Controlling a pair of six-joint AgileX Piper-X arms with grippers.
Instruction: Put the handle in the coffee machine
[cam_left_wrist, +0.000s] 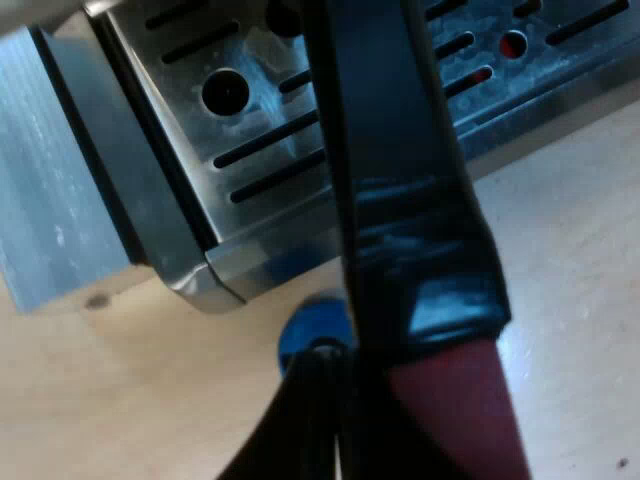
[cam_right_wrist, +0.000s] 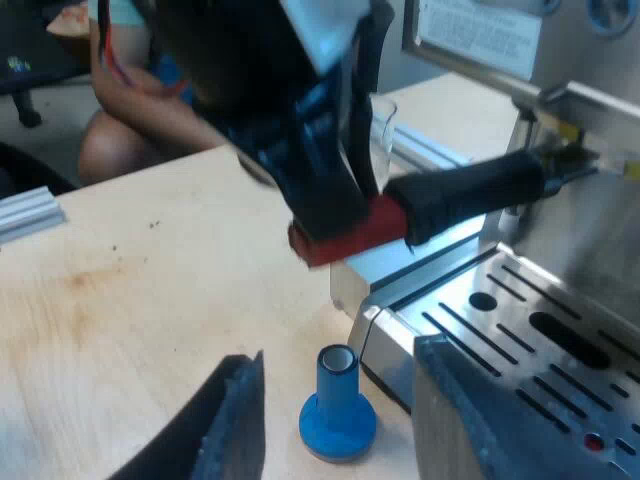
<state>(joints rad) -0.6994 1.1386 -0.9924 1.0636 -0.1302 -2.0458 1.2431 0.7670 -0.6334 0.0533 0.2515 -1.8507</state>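
Note:
The holder's dark handle (cam_left_wrist: 400, 150) passes close over the machine's slotted drip tray (cam_left_wrist: 190, 130). Its red end (cam_left_wrist: 455, 420) sits at my left gripper (cam_left_wrist: 380, 410), which is shut on it. From the right wrist view, the left gripper (cam_right_wrist: 330, 200) clamps the red end (cam_right_wrist: 350, 235). The dark handle (cam_right_wrist: 470, 195) reaches level to the espresso machine's front (cam_right_wrist: 580, 150), and its metal head is mostly hidden there. My right gripper (cam_right_wrist: 340, 352) hangs open low over the table, its fingers either side of a blue tamper (cam_right_wrist: 338, 405) without touching it.
The blue tamper (cam_left_wrist: 310, 335) stands upright on the wooden table (cam_right_wrist: 150, 290), right at the drip tray's corner (cam_right_wrist: 375, 330). A measuring glass (cam_right_wrist: 382, 125) stands behind the left arm. A seated person (cam_right_wrist: 130, 110) is beyond the table. An aluminium rail (cam_right_wrist: 30, 215) lies at the table's edge.

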